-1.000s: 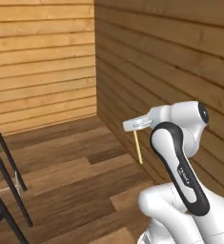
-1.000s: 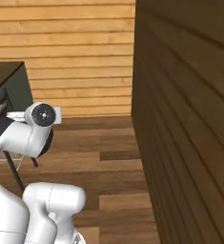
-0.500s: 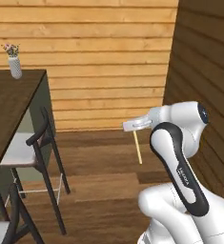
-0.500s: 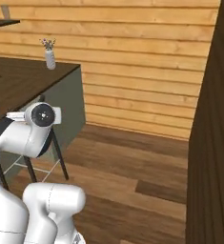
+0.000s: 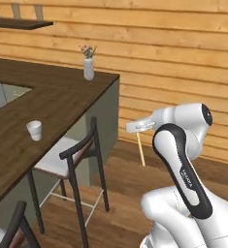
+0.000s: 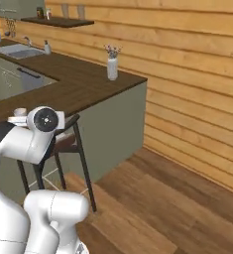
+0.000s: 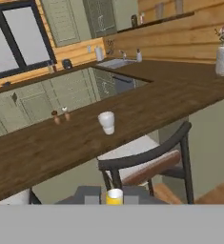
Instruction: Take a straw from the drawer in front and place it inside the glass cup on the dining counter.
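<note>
My gripper [image 5: 135, 127] is shut on the straw [image 5: 140, 150], a thin pale-yellow stick that hangs down from the fingers over the wooden floor. In the hand view the straw's round yellow end [image 7: 114, 196] sits between the two dark fingertips [image 7: 91, 194]. The glass cup [image 5: 34, 130], small and whitish, stands upright on the dining counter [image 5: 62, 97], well to the left of the gripper. Straight ahead in the hand view, the glass cup [image 7: 106, 122] stands on the dining counter [image 7: 147, 102] past a chair. The drawer is out of view.
A dark chair [image 5: 80, 151] with a pale seat stands between me and the counter, its backrest [image 7: 151, 159] low in the hand view. A white vase [image 5: 88, 68] with flowers is near the counter's far corner. Two small shakers [image 7: 59, 114] stand left of the cup. A plank wall lies behind.
Both base views have swung round: the plank wall slid away and the dining counter, chair and cup came into view. The arm holds the same pose with the straw still gripped.
</note>
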